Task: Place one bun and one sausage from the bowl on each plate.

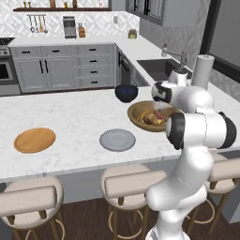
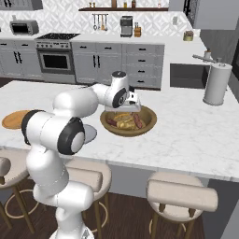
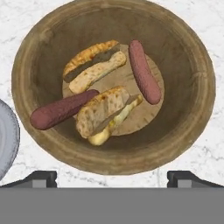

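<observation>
Tool [image 3: 112, 178] spread wide and empty, poised directly above the wooden bowl [image 3: 192, 127] — two buns [image 3: 104, 111] and two sausages [image 3: 143, 70] below it, untouched. First pick apparently still to come; next calls for dropping onto one piece and clamping. Grey plate [image 1: 117, 139] just beside, orange-brown plate [image 1: 34, 139] well apart on the desk [image 1: 75, 117]. Fingertips barely visible — arm hides part of bowl.

tan-brown bowl [image 3: 194, 122], grey plate [image 1: 117, 139], orange-brown plate [image 1: 34, 139].
</observation>
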Motion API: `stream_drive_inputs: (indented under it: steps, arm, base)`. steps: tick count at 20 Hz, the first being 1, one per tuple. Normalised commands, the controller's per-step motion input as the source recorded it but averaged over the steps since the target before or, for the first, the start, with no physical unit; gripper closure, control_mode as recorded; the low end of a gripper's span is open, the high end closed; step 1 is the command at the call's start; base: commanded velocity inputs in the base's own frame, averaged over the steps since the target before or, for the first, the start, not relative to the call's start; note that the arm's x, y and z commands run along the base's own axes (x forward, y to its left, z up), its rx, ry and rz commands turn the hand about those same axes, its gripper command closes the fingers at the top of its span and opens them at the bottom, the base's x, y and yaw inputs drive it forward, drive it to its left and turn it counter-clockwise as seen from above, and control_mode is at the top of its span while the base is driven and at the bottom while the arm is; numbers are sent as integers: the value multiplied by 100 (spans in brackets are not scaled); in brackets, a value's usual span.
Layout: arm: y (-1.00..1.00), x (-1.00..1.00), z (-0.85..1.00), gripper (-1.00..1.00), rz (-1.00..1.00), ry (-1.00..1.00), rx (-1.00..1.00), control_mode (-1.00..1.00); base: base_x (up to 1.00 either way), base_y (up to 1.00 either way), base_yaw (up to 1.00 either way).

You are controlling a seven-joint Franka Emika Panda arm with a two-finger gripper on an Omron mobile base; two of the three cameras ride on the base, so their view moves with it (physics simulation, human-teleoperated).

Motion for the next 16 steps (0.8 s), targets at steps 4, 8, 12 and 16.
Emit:
stream_drive_inputs:
  steps: [4,8,12,16]
  arm:
    - [0,17,-42,-100,0,3,0,-100]
    - [-11,35,-19,-100,0,3,0,-100]
    - [-7,38,-30,-100,0,3,0,-100]
    - [-17,44,-14,-100,0,1,0,-100]
  base:
    - [0,0,0]
    - [0,0,0]
    - [0,0,0]
    - [0,0,0]
